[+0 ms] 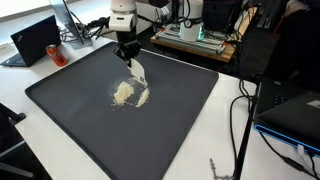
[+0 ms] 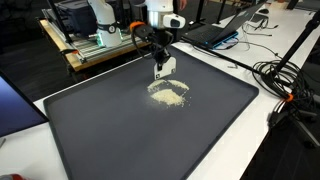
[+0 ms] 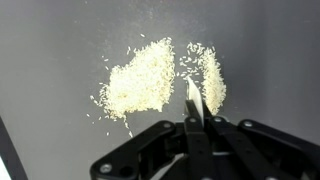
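Black gripper (image 3: 196, 121) has its jaws pinched on a thin white scraper (image 3: 191, 95), maybe a card. A hard swipe could scatter the pale rice pile (image 3: 140, 82) across the dark grey mat (image 1: 180, 110).

a lab: laptops (image 1: 35, 40), cables (image 2: 285, 75), electronics bench (image 1: 195, 38).

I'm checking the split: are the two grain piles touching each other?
Apart. The wrist view shows a dark strip of mat between the larger pile and the smaller pile, where the gripper holds a white blade.

A dark mat (image 1: 150, 140) covers the white table (image 1: 50, 140), with pale grains (image 1: 124, 92) heaped on it.
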### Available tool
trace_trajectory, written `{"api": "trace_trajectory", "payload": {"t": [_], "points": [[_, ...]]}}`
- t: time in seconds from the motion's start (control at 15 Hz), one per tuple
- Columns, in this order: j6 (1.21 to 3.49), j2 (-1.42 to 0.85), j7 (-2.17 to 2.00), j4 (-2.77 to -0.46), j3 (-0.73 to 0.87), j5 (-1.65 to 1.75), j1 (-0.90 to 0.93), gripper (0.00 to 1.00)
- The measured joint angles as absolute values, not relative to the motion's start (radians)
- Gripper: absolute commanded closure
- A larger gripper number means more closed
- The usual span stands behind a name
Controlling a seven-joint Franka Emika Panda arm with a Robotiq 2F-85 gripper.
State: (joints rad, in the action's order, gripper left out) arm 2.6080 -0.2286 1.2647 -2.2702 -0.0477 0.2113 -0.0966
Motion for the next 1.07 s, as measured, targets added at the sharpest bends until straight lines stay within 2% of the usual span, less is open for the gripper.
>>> {"api": "trace_trajectory", "payload": {"t": [0.53, 1.07], "points": [[2.587, -0.150, 0.938, -2.341, -0.041, 0.474, 0.054, 0.99], [2.580, -0.139, 0.658, -2.405, -0.104, 0.823, 0.172, 0.99]]}}
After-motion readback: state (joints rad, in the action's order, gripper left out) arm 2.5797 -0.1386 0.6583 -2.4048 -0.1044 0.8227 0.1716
